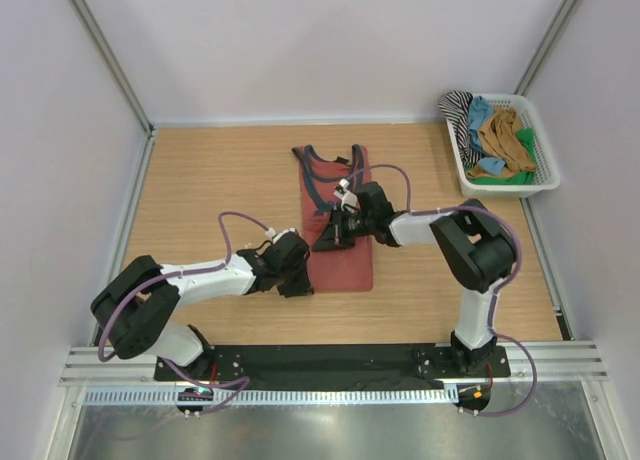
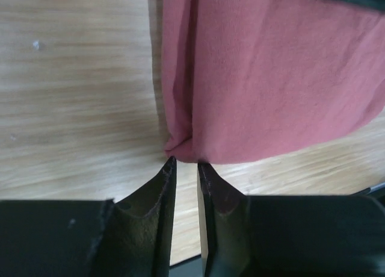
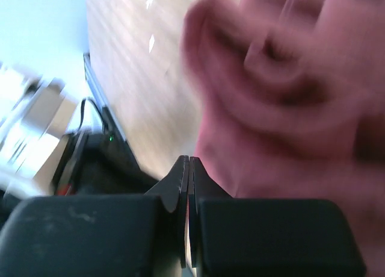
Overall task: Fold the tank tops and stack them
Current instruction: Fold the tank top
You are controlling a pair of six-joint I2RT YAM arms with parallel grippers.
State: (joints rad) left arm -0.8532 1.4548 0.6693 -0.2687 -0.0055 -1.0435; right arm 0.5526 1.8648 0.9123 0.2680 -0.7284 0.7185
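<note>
**A:** Rust-red tank top (image 1: 345, 265), where is it?

**B:** Flat on the bench (image 1: 210, 180), about the middle. It lies as a narrow strip running away from the arms, with the navy-trimmed straps at the far end.

**A:** And the left hand (image 1: 300, 275)?

**B:** Low at the near left corner of the cloth. In its wrist view the fingers (image 2: 159, 199) stand a narrow slit apart with nothing between them. The tips sit right at the doubled corner of the red cloth. I cannot tell whether they touch it.

**A:** The right hand (image 1: 333, 238)?

**B:** It reaches in from the right, over the middle of the top. Its wrist view is blurred, yet the fingers (image 3: 177, 180) are plainly pressed together. Red cloth bunches up just beyond them. I cannot tell whether a bit of it is caught between them.

**A:** Any other tops?

**B:** Heaped in a white basket (image 1: 548, 165) at the far right corner, well apart from the red one. There is a striped top (image 1: 458, 115), a blue top (image 1: 480, 110), an ochre-brown top (image 1: 505, 140) and a green top (image 1: 510, 177).
</note>
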